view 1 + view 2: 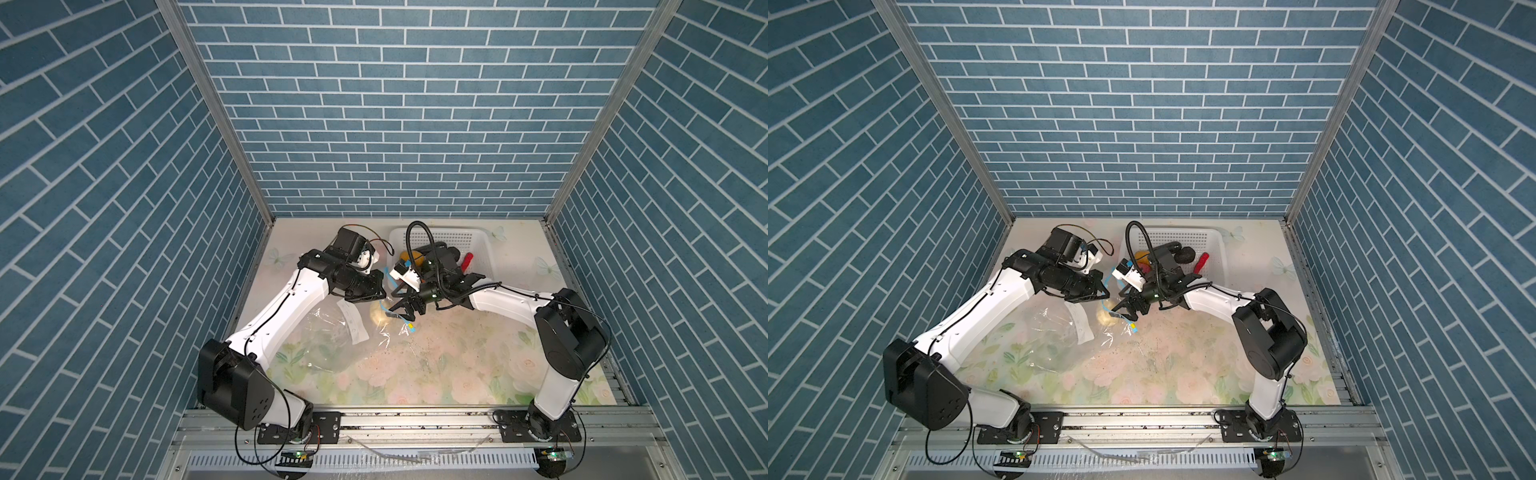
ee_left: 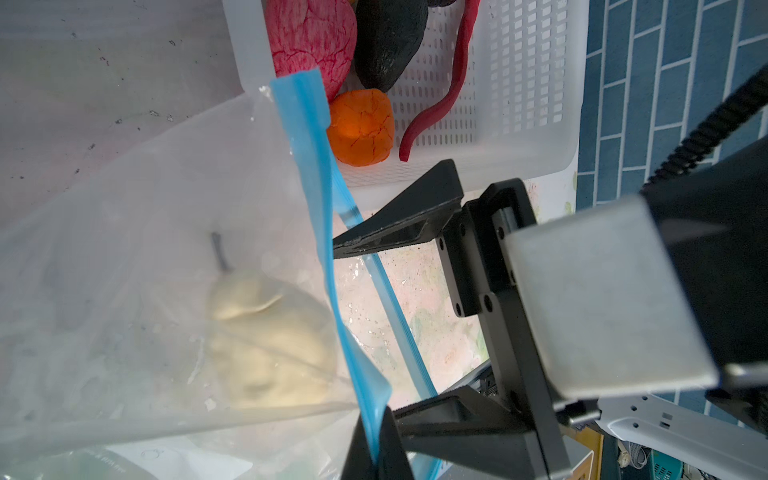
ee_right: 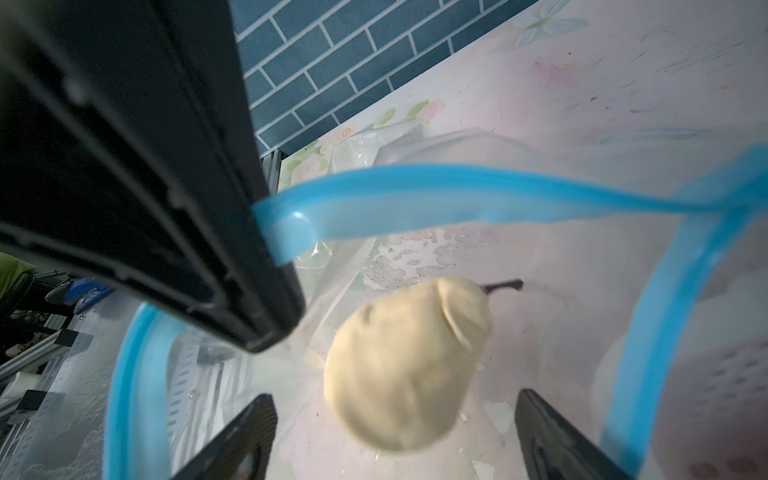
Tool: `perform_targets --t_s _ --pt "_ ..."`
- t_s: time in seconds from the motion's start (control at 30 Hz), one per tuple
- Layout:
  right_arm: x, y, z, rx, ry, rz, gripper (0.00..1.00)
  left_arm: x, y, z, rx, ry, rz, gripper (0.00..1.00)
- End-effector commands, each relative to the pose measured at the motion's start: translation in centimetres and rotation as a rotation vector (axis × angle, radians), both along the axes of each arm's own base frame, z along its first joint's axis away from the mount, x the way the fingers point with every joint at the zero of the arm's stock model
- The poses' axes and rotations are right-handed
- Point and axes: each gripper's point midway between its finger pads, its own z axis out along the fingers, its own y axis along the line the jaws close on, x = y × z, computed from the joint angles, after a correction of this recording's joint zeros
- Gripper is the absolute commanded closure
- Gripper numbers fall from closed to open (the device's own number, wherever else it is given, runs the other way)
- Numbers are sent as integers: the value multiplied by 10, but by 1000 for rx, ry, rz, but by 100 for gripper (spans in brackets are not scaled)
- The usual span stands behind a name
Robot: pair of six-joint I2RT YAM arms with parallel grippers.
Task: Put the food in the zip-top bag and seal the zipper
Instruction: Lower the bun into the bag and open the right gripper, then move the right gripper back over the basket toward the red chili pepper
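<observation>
The clear zip-top bag point(image 1: 328, 340) point(image 1: 1054, 332) lies left of centre with its mouth held up. My left gripper point(image 1: 380, 294) point(image 2: 376, 453) is shut on the light-blue zipper point(image 2: 316, 174) point(image 3: 415, 203) at the upper lip. My right gripper point(image 1: 397, 309) point(image 3: 392, 397) stands open at the bag's mouth. The cream lumpy ball point(image 2: 266, 340) point(image 3: 403, 365) point(image 1: 379, 312) is inside the bag, beyond those fingertips, blurred and untouched by them. A yellowish slider tab point(image 1: 412, 328) sits at the zipper's end. A pink ball point(image 2: 309, 41), black oval point(image 2: 388, 37), orange piece point(image 2: 361, 126) and red strip point(image 2: 453, 83) lie in the basket.
The white perforated basket point(image 1: 478, 245) point(image 1: 1212, 245) point(image 2: 532, 83) stands at the back, right behind the right wrist. Blue brick-pattern walls close in the floral table point(image 1: 457, 365) on three sides. A metal rail point(image 1: 415, 419) runs along the front edge.
</observation>
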Motion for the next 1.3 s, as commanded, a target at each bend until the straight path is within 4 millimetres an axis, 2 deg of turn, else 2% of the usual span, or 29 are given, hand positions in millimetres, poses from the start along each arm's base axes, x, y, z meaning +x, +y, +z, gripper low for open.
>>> perform_targets --t_s 0.0,0.23,0.4,0.5,0.6,0.77,0.83,1.0,1.1,1.27 --pt "-6 -3 -1 -8 -38 20 9 -1 -4 4 -14 -8 -9 100" --pt "-7 -8 6 -19 -64 11 10 -1 -3 1 -6 -8 -9 100" --pt "-8 -26 15 -65 -123 -26 10 -1 -3 -4 -6 -4 -7 100" --pt "2 -41 26 -95 -139 -81 11 -1 -3 -7 -4 -1 -9 100" --pt "20 -59 33 -136 -144 -167 12 0 -3 -8 -6 2 -8 100" --pt "73 -93 37 -249 -89 -447 14 0 -5 -10 -12 8 -7 100" --pt "94 -109 33 -324 3 -584 15 1 -6 -9 -14 8 -8 100" --pt "124 -142 13 -512 212 -854 21 2 -6 -9 -15 8 -11 100" --pt "138 -162 4 -580 264 -1001 22 2 -7 -9 -20 8 -13 100" --pt "168 -210 -2 -657 260 -1286 24 3 -9 -7 -28 6 -20 100"
